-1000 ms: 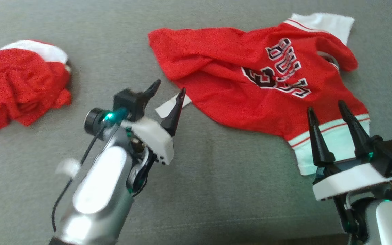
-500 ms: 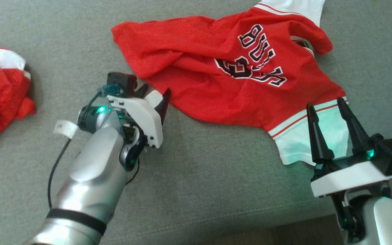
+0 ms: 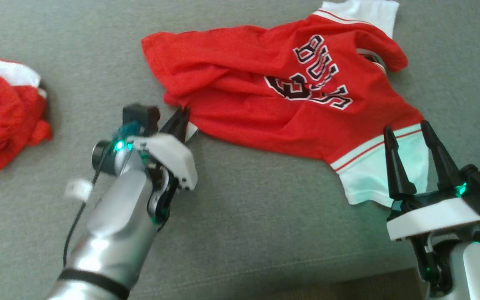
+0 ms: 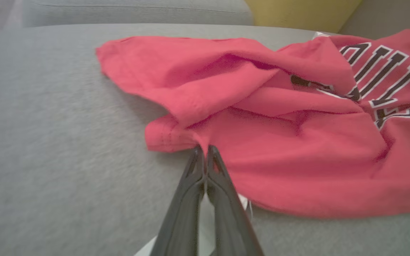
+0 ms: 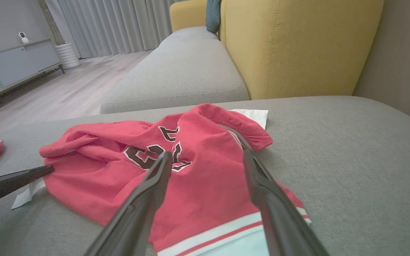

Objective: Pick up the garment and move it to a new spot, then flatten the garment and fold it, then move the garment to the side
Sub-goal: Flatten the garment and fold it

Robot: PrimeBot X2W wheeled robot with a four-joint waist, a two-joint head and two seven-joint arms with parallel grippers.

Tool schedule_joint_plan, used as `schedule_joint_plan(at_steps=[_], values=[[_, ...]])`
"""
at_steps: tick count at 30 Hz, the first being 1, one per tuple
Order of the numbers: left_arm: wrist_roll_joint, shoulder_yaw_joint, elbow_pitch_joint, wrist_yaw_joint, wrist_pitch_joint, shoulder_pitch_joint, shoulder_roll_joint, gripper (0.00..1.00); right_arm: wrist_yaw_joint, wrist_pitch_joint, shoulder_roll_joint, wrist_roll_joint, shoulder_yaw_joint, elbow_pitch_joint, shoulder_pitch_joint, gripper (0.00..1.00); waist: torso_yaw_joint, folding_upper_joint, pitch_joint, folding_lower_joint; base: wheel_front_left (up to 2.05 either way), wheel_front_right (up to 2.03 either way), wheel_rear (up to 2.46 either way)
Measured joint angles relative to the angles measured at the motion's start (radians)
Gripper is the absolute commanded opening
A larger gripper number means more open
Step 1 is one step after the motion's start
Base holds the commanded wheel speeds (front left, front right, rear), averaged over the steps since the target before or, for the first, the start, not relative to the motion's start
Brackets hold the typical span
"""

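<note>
Head view: the red garment (image 3: 265, 104) lies wrinkled on the grey sofa seat (image 3: 244, 216), its white hem towards the right tool (image 3: 404, 129). This tool's fingers stand wide apart beside the hem and hold nothing. The left tool (image 3: 181, 114) is at the garment's near edge. A second red cloth (image 3: 2, 116) lies well apart, at the left.

Left wrist view: the two fingers are pressed together, pinching a red fold.

Right wrist view: the spread fingers frame the garment.

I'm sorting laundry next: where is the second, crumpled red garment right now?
In the head view the crumpled red garment lies at the far left of the grey cushion, apart from the jersey and to the left of the left pincer.
</note>
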Motion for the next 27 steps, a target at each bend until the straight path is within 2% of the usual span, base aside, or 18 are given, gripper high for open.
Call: schedule_joint_plan(at_steps=[7,17,18,19,20,23,27], values=[[0.010,0.000,-0.232,0.085,-0.034,0.206,0.061,0.00,0.000,0.010,0.000,0.009,-0.007,0.001,0.004,1.00,0.068,0.0000,-0.031,-0.0001,0.00,0.00,0.00],[0.002,-0.001,-0.521,0.203,0.063,0.460,0.106,0.00,0.000,0.037,0.001,0.006,-0.011,0.000,0.005,1.00,0.146,0.0000,-0.071,-0.0001,0.00,0.00,0.00],[-0.005,-0.001,-0.537,0.213,0.070,0.477,0.106,0.06,0.000,0.045,0.001,0.003,-0.011,-0.002,0.005,1.00,0.149,0.0000,-0.075,-0.0001,0.00,0.00,0.00],[-0.013,-0.001,-0.548,0.218,0.075,0.492,0.106,0.68,0.000,0.046,0.001,-0.002,-0.013,-0.004,0.005,1.00,0.153,0.0000,-0.079,-0.0001,0.00,0.00,0.00],[-0.018,-0.001,-0.556,0.224,0.075,0.505,0.106,1.00,0.000,0.048,0.001,-0.004,-0.015,-0.006,0.006,1.00,0.157,0.0000,-0.081,-0.0001,0.00,0.00,0.00],[-0.017,0.000,-0.575,0.226,0.050,0.518,0.108,1.00,0.000,0.054,0.001,-0.017,-0.023,-0.015,0.010,1.00,0.160,0.0000,-0.088,-0.0001,0.00,0.00,0.00],[0.018,0.012,-0.613,0.246,-0.043,0.518,0.125,1.00,0.000,0.055,0.000,-0.030,-0.024,-0.020,0.032,1.00,0.159,0.0000,-0.104,-0.0001,0.00,0.00,0.00]])
